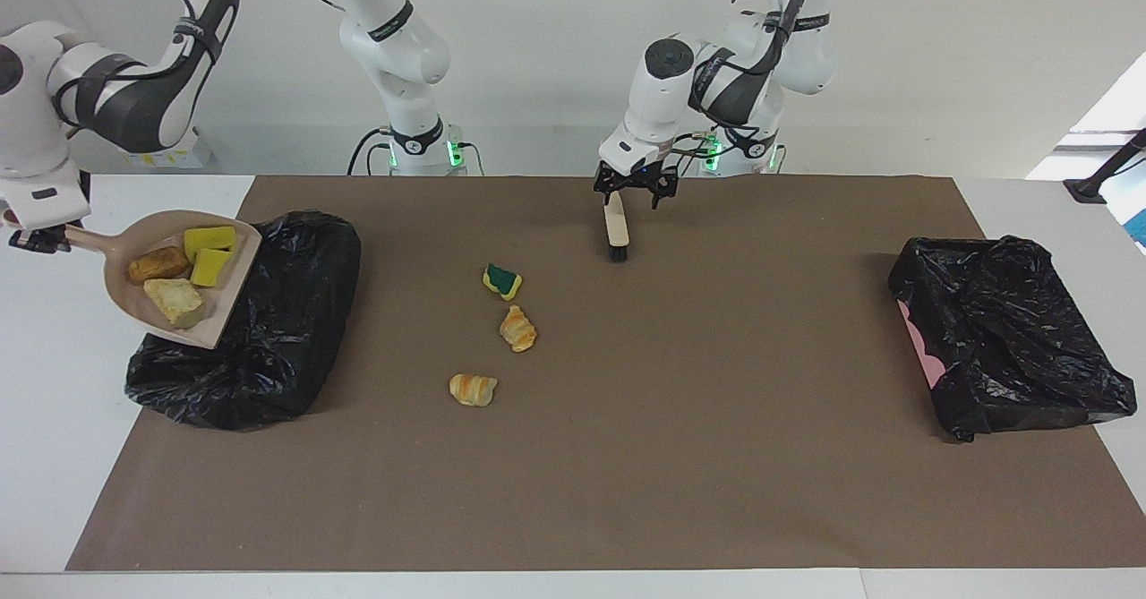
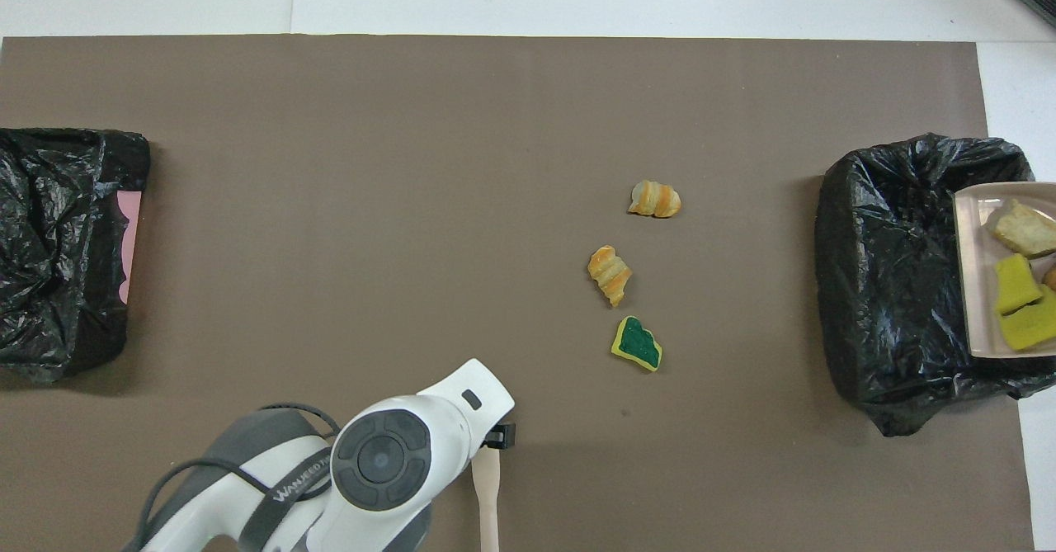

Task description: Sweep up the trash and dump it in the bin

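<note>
My right gripper [image 1: 38, 239] is shut on the handle of the beige dustpan [image 1: 211, 312]. It holds the pan tilted in the air over the black-bagged bin [image 1: 277, 348] at the right arm's end. In the pan [image 2: 967, 288] lie two yellow sponge pieces [image 1: 210, 252] and two bread lumps [image 1: 175, 299]. A green-topped sponge [image 1: 503, 281] and two croissants [image 1: 518, 328] [image 1: 472, 389] lie loose on the brown mat. My left gripper [image 1: 636, 192] stands open just over the handle of the brush [image 1: 616, 232], which lies on the mat.
A second black-bagged bin [image 1: 1007, 344] with a pink edge sits at the left arm's end of the table. The brown mat [image 1: 671, 456] covers most of the white table. In the overhead view the left arm covers the brush's bristle end.
</note>
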Controlling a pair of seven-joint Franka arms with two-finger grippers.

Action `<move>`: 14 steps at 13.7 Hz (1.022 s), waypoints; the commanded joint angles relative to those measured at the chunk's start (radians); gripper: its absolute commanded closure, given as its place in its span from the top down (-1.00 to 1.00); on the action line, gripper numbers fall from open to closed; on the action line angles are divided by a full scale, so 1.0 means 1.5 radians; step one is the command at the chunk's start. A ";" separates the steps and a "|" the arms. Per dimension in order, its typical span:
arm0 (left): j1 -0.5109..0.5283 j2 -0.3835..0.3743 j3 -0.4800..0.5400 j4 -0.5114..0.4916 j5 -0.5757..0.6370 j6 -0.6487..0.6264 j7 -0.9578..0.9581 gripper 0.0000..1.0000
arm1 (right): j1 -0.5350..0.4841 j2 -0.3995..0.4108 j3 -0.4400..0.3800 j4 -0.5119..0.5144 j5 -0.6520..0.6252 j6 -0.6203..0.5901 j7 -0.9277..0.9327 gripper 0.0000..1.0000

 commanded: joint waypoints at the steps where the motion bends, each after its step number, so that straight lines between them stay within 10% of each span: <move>1: 0.089 0.049 -0.008 0.119 0.042 -0.040 0.083 1.00 | 0.020 -0.050 0.004 -0.068 -0.083 0.007 0.074 -1.00; 8: 0.288 0.053 -0.005 0.307 0.044 -0.207 0.298 1.00 | 0.059 -0.137 0.004 -0.134 -0.256 -0.013 0.153 -1.00; 14: 0.403 0.045 -0.001 0.465 0.044 -0.369 0.383 1.00 | 0.070 -0.169 0.020 -0.124 -0.212 -0.037 0.146 -1.00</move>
